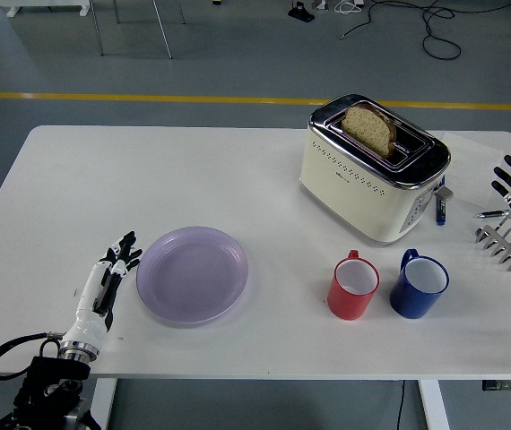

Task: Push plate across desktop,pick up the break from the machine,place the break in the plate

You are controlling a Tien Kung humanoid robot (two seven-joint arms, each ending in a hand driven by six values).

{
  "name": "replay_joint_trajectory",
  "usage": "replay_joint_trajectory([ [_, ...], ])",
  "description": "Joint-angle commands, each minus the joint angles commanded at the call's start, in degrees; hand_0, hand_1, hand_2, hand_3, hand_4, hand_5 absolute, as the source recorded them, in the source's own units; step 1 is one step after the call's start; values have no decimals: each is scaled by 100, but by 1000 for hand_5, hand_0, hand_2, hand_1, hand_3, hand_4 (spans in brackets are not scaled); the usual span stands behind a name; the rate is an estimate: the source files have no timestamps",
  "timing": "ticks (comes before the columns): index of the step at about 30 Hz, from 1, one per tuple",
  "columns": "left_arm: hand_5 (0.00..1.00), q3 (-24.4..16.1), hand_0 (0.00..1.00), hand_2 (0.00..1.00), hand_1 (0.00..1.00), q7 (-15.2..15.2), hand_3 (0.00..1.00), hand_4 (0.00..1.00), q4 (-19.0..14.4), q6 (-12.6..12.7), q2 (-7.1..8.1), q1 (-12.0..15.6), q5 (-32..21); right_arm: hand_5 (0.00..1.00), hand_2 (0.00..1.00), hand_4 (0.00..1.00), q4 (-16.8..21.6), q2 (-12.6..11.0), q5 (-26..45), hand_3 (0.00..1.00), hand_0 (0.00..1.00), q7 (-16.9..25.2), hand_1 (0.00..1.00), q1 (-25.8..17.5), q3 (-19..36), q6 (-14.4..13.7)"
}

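Plate (192,274) beside left hand (112,273)

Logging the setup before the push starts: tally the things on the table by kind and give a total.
Plates: 1, lilac plate
Toasters: 1, toaster
Bread slices: 1, bread
Mugs: 2, red mug, blue mug
Total: 5, not counting the loose items right of the toaster

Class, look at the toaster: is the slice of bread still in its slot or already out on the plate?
In. The slice of bread stands in the toaster slot; the purple plate holds nothing.
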Motion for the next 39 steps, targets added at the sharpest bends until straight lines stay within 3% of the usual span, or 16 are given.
replay_joint_trajectory([
  [7,998,33,845,967,888,3,939,568,-37,10,15,-25,4,672,873,598,8,9,-2,862,947,2,852,23,30,-1],
  [22,998,-7,857,966,895,-193,936,569,-118,387,-27,152,-83,673,873,598,-7,-38,2,862,947,0,852,-47,-61,1],
  [39,998,184,858,965,897,-101,936,568,70,262,-53,164,-130,672,873,596,-9,-25,11,861,946,-2,852,-204,-114,-1],
])
